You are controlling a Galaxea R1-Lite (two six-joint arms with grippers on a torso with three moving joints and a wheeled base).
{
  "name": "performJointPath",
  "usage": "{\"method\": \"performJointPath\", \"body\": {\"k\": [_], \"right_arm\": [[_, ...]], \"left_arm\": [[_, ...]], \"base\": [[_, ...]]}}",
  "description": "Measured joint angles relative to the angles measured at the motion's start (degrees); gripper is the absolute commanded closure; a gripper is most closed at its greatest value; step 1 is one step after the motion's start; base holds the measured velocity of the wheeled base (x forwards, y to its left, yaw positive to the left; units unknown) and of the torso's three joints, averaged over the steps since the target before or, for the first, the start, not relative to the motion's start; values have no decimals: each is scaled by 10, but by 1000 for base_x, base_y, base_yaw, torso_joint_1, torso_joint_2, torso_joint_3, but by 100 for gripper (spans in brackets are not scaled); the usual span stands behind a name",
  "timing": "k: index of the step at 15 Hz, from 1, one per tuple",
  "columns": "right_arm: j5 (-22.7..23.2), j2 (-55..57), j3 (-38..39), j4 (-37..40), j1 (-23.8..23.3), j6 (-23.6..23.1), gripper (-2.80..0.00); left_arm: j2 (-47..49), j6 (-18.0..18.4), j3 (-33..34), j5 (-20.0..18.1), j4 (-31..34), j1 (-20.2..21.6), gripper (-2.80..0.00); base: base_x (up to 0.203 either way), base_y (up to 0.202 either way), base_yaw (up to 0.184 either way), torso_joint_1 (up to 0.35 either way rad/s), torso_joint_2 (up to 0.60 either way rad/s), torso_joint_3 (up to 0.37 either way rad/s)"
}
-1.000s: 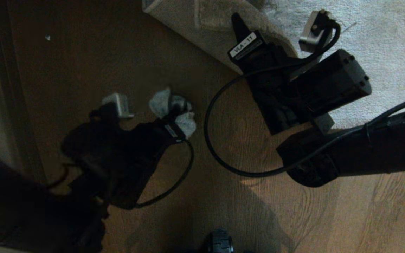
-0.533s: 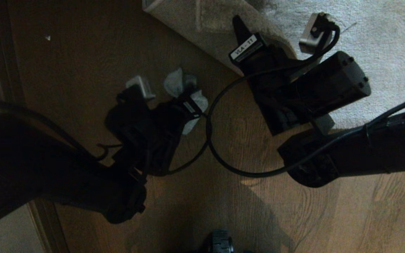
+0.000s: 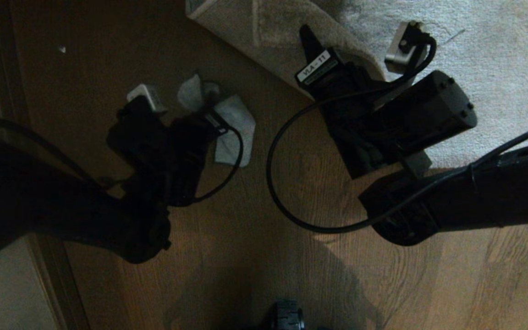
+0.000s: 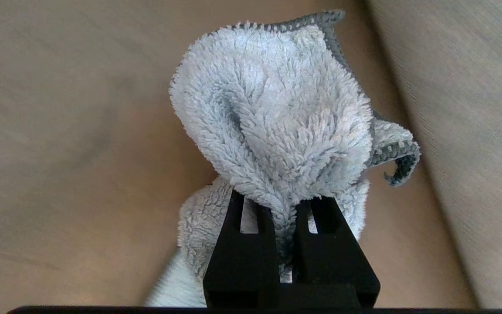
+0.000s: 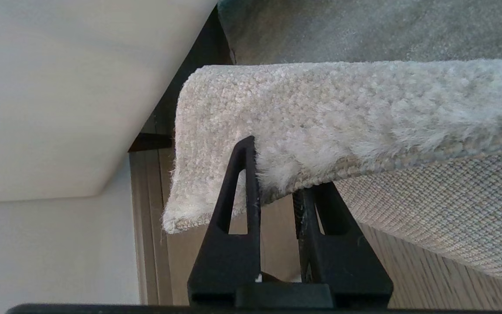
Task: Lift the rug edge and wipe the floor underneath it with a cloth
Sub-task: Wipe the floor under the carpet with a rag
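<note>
Left gripper is clamped on the cloth; we see both fingers pinching a bunched fold of it, with the fluffy bulk puffing out past the fingertips and a flap hanging beneath them. In the head view our left gripper sits low over the floor, the cloth spreading out on the side toward the right arm and seeming to rest on the boards, though we cannot tell for sure.

Right gripper is nearly closed and gripping the rug edge: one finger lies on the pile side, the other under the woven backing, and the corner droops just past the fingertips. In the head view our right gripper holds the rug edge folded up off the floor, backing showing, with the flat rug lying beyond it.

The cloth lies near the lifted edge without touching it, on bare floor between the two grippers. A pale wall shows beyond the rug corner in the right wrist view.
</note>
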Motion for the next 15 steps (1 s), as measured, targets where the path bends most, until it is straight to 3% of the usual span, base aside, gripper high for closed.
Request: {"method": "performJointPath", "body": {"k": [10,15], "right_arm": [[0,-4,2,0,0,-1,0],[0,-5,3,0,1,-1,0]], "left_arm": [[-38,0,15,-1,1,118,0],[-87,2,57,0,1,139,0]], "base": [[0,0,0,0,0,0],[0,0,0,0,0,0]]}}
